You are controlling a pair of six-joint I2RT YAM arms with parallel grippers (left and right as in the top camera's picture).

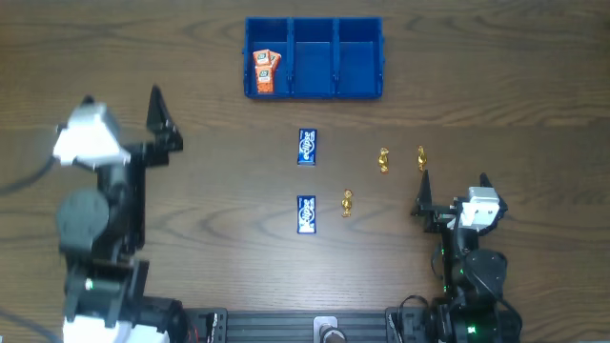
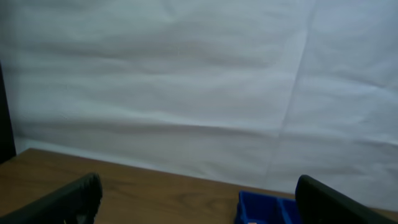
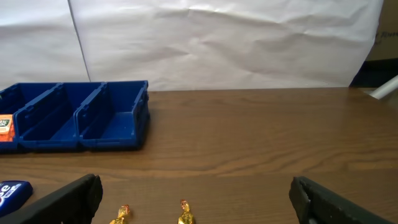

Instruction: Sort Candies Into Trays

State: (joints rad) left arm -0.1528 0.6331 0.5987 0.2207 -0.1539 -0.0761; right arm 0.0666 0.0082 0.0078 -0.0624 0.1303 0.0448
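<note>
Both my grippers stand wide open over the wooden table (image 1: 534,95), holding nothing, with the candies lying loose between them and the tray.

My left gripper (image 1: 122,103) is raised at the left side, well apart from every candy, and my right gripper (image 1: 454,183) hovers well above the table, near the three gold candies (image 1: 384,161): two lie side by side in front of my right fingers and the third lies nearer the middle, beside the nearer blue packet (image 1: 306,214). The second blue packet (image 1: 306,147) lies between that one and the blue tray (image 1: 381,57) at the far edge. The orange candies (image 1: 265,71) lie in the tray's left compartment.
</note>
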